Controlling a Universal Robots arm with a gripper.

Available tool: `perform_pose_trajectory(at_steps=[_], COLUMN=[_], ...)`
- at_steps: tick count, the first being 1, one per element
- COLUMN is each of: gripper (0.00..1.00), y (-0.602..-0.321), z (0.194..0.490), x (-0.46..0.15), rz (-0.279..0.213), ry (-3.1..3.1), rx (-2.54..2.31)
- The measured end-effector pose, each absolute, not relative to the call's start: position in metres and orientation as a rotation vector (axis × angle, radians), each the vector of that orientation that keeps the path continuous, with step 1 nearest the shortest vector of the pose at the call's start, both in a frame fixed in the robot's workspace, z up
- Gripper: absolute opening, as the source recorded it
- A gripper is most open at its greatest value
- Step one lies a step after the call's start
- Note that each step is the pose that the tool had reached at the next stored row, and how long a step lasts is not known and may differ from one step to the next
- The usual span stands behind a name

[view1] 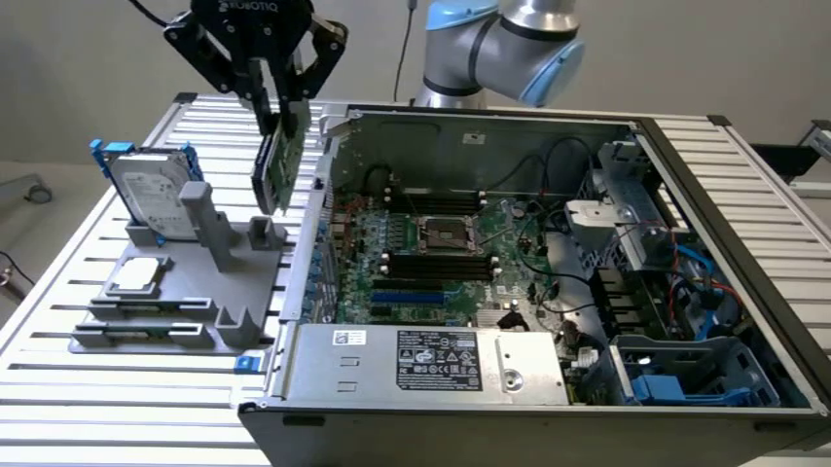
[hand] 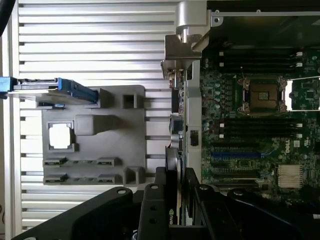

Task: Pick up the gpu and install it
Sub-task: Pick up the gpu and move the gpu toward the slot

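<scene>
While hand (view1: 278,125) grips gpu (view1: 276,170), slatted table (view1: 130,394) sits below w/ pale wall (view1: 78,68) behind

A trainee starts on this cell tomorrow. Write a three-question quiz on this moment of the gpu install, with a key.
1. True or false: the gpu is already seated on the motherboard.
2. The gripper is shut on: A a cable, B the gpu, C a screwdriver.
3. Which item stands on edge in the grey fixture?

Key
1. False: the gripper holds it in the air, outside the case.
2. B.
3. The blue-framed hard drive.
</scene>
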State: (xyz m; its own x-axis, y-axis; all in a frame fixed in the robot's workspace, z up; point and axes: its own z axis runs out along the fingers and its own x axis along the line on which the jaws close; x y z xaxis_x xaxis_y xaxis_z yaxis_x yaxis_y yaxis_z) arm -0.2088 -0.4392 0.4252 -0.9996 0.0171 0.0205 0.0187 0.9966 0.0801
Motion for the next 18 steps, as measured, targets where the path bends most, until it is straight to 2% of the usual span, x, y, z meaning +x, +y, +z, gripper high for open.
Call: perform_pose_trajectory(at_steps=[18], gripper=[0.26], y=[-0.439], z=[0.419], x=[-0.127], rz=[-0.112], ry=[-3.109], rx=[-0.029])
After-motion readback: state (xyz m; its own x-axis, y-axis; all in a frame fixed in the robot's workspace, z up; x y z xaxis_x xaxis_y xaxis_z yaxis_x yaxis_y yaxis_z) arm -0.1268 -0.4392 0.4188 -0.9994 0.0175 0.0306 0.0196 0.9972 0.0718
